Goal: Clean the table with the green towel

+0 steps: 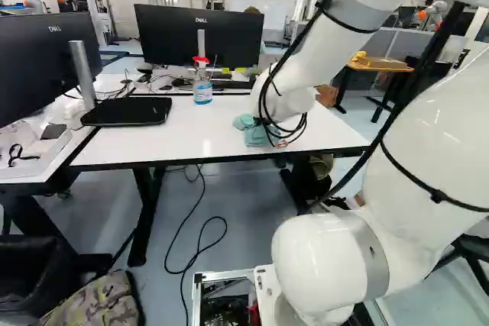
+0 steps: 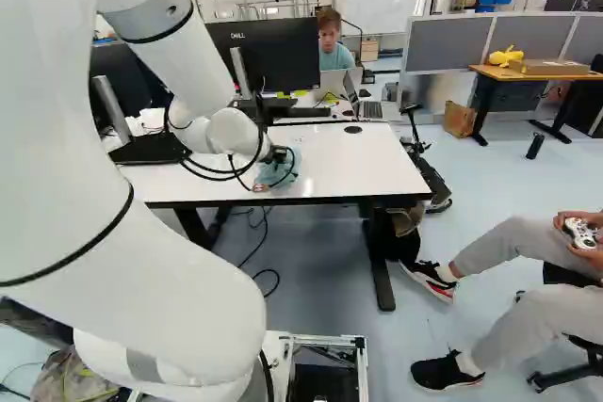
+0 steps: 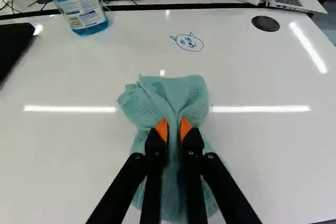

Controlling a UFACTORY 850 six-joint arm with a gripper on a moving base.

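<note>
Towel [image 3: 181, 95] in end effector [image 2: 277, 153], near table [image 2: 367, 167] front edge.

The big white arm [image 1: 325, 45] goes up, bends over, and reaches ahead and down, with black cables looping by its wrist [image 2: 226, 131]. The black pincer [image 2: 278, 153] points ahead and down too. Its two fingers are squeezed close, side by side, with orange pads [image 3: 162, 129] at the tips.
</note>
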